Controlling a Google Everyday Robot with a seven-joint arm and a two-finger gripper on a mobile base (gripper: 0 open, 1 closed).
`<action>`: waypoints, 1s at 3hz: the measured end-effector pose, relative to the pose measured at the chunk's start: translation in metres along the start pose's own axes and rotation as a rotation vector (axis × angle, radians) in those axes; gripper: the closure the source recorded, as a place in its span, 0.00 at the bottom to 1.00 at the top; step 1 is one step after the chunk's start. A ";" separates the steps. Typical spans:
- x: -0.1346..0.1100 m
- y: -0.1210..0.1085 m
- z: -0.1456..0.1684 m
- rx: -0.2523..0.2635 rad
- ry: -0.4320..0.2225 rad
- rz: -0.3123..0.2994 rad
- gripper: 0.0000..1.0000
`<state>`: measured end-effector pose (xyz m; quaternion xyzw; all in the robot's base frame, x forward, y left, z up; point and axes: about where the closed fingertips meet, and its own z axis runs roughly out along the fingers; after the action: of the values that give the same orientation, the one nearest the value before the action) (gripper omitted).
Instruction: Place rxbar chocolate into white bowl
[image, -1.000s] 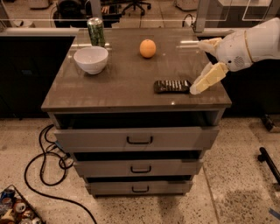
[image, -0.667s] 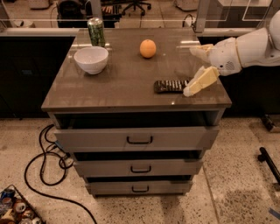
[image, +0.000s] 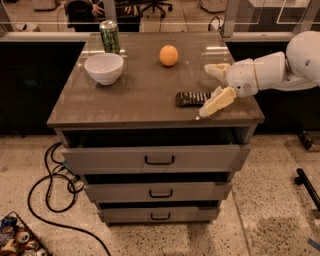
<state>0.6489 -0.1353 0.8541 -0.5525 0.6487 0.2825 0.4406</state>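
The remote (image: 191, 98) lay flat on the tabletop (image: 135, 102) near the front-right corner, its long side roughly parallel to the front edge. The gripper (image: 205, 92) reached in over the right edge with its fingers spread wide and holding nothing. One fingertip sat behind the remote's right end, the other in front of it, close to the front edge. Contact with the remote could not be confirmed.

Judgement: the fingers bracketed the remote's end, consistent with lining up a grasp, and pick-up was not yet done.

The bowl (image: 104, 68) stood upright near the back-left corner, well apart from the remote, with nothing visible in it. That leaves a carry across most of the tabletop. A green can (image: 110, 36) stood just behind the bowl at the back edge. An orange (image: 169, 55) sat near the middle of the back edge.

Pale marks showed on the remote, and print on the can. Neither was legible.
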 end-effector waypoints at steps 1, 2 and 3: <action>0.014 -0.008 0.002 0.007 -0.031 0.019 0.00; 0.039 -0.015 0.000 0.023 -0.062 0.067 0.02; 0.050 -0.018 0.002 0.021 -0.073 0.094 0.24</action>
<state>0.6664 -0.1612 0.8109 -0.5060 0.6603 0.3162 0.4560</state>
